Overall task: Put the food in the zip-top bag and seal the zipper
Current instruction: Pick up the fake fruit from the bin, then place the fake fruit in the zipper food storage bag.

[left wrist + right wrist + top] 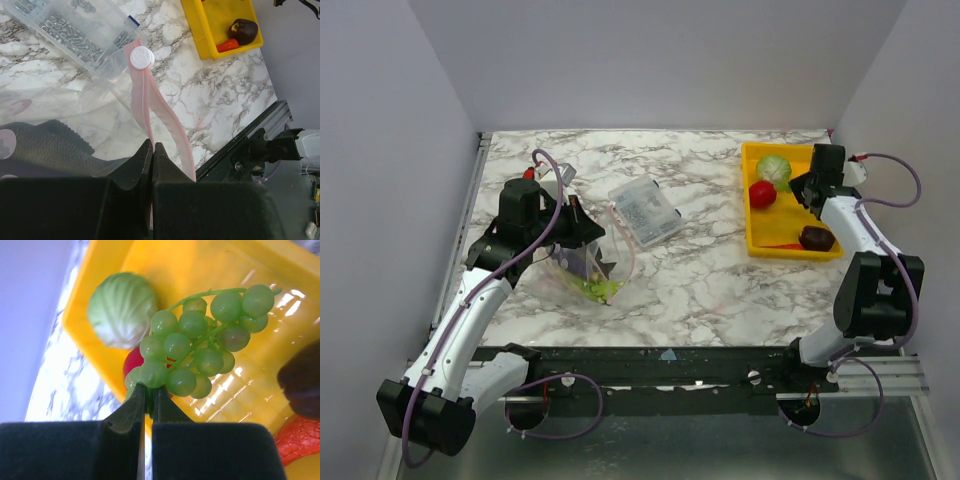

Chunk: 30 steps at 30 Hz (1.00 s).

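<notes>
My left gripper point(152, 145) is shut on the pink zipper point(146, 107) of the clear zip-top bag point(70, 112), just below its white slider point(141, 57). In the top view this gripper point(577, 214) holds the bag point(582, 262) up at the table's left, with green food point(601, 290) inside. My right gripper point(150, 389) is shut on the green grape bunch point(200, 347), over the yellow tray point(200, 270). Below it lie the pale green cabbage point(122, 310), a red round fruit point(131, 365) and a dark maroon piece point(300, 380). In the top view the right gripper point(808, 186) hides most of the grapes.
A rigid clear box point(645, 212) of small metal parts lies just right of the bag. The yellow tray point(756, 232) sits at the back right, holding the cabbage point(775, 168), red fruit point(762, 193), maroon piece point(816, 238) and an orange-red piece point(300, 440). White walls enclose the marble table point(710, 280).
</notes>
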### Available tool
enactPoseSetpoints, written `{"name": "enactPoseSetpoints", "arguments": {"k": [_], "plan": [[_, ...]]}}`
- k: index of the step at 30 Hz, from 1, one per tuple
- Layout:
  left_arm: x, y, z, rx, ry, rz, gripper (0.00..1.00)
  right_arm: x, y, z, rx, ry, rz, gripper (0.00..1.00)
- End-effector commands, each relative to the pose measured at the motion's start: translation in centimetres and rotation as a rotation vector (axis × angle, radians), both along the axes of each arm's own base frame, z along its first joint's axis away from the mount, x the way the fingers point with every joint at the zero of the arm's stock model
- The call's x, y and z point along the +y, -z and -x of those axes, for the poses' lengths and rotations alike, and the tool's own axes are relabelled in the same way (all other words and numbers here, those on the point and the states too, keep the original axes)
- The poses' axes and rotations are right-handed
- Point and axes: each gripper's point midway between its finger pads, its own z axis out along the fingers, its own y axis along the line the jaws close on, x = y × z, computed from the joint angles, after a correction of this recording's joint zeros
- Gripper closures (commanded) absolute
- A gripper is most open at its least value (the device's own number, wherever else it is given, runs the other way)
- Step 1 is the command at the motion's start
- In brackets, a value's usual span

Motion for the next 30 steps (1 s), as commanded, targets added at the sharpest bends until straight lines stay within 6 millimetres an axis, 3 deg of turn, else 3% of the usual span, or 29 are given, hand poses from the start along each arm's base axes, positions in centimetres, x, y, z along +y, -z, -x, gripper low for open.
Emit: {"name": "enactPoseSetpoints", "arguments": {"k": [1,5,8,14,20,30], "plan": [[-0.5,-0.8,0.2,-0.033,0.030,0.019,1.00,3.0,-5.8,-0.6,-0.190,-0.292,0.056,1.00],[-0.5,-0.7,0.1,-0.029,0.030,0.017,1.00,5.7,-9.3,0.9,-0.302,-0.463,0.069,1.00],[-0.5,-0.7,0.1,-0.027,0.031,0.017,1.00,8.2,-10.7,2.2,-0.340,-0.617,0.044,1.00],[-0.5,-0.5,0.0,-0.022,0.029,0.015,1.00,14.1,-10.5,6.0,-0.351,-0.914,-0.078,1.00],[-0.5,-0.3,-0.1,-0.015,0.029,0.012,1.00,21.8,-10.1,10.8,-0.335,-1.154,-0.083,1.00],[-0.7,0.2,-0.3,0.002,0.035,0.008,1.00,34.7,-13.3,20.9,-0.474,-1.565,-0.284,1.00]]}}
